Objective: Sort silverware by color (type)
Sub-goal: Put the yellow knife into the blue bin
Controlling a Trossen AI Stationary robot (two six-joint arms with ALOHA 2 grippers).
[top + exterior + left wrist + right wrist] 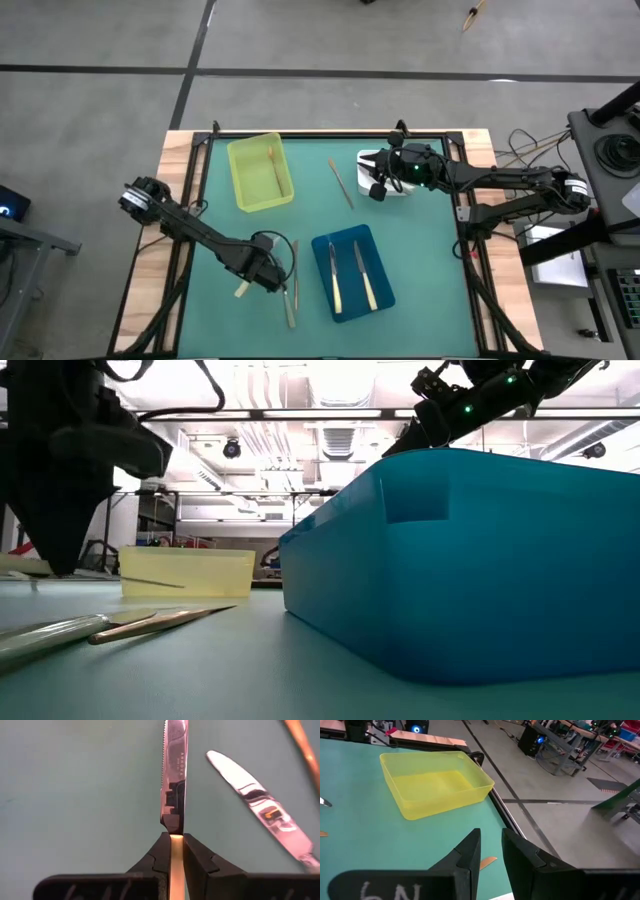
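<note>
Robotics lab or workshop, grey concrete floor [300, 40] with painted lines, ceiling strip lights [330, 410], workbenches with electronics [570, 740], loose cables [525, 145]

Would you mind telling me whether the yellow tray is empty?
Not empty: the high view shows one thin gold-coloured utensil lying inside the yellow tray.

High view: straight down from above, far off; the whole worktop [420, 270] fills the frame's lower centre, floor across the top.
Low view: at worktop height, looking level into the room; blue tray [480, 560] very near, filling the right half.
Left wrist view: close, facing down at the worktop past the left gripper [175, 851] at bottom centre.
Right wrist view: slanting over the worktop toward the room.
Shared: yellow tray [260, 172] in high, low and right wrist views.
</note>
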